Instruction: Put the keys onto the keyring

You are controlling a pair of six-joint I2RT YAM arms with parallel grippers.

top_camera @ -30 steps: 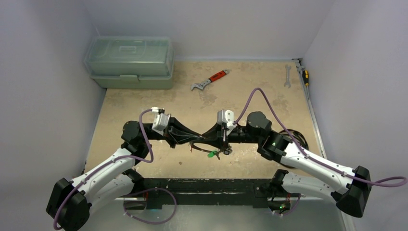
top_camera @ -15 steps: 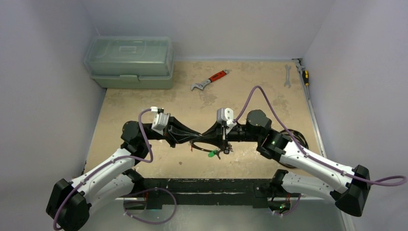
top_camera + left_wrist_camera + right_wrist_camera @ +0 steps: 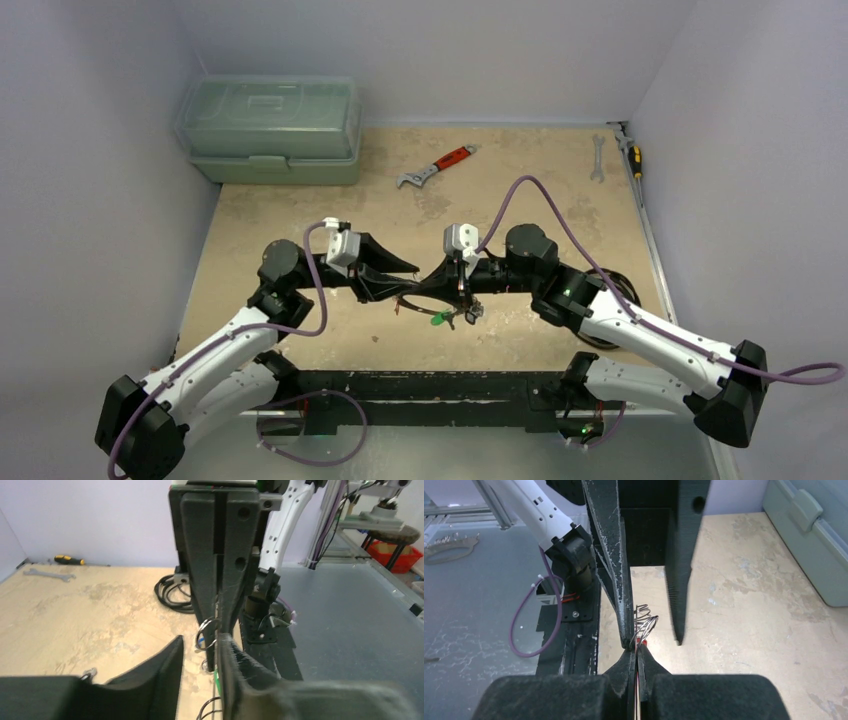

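The keyring (image 3: 415,301) hangs as a thin silvery loop between my two grippers above the middle of the table. Small rings (image 3: 207,634) and a green tag (image 3: 437,320) dangle from it; the keys themselves are too small to make out. My right gripper (image 3: 636,652) is shut on the keyring wire (image 3: 646,624), with a bit of red at its tips. Facing it, my left gripper (image 3: 201,639) is open. One of its fingers (image 3: 235,670) lies against the wire and the other (image 3: 160,672) stands well apart. In the top view the grippers (image 3: 405,273) (image 3: 433,281) meet tip to tip.
A green toolbox (image 3: 270,128) stands at the back left. A red-handled wrench (image 3: 435,167) lies at the back middle, with a silver spanner (image 3: 598,158) and a screwdriver (image 3: 632,155) at the back right. A black cable coil (image 3: 172,590) lies by the right arm's base.
My left gripper has opened and let go of the keyring, and its wrist has shifted a little to the right. My right gripper has closed on the wire.
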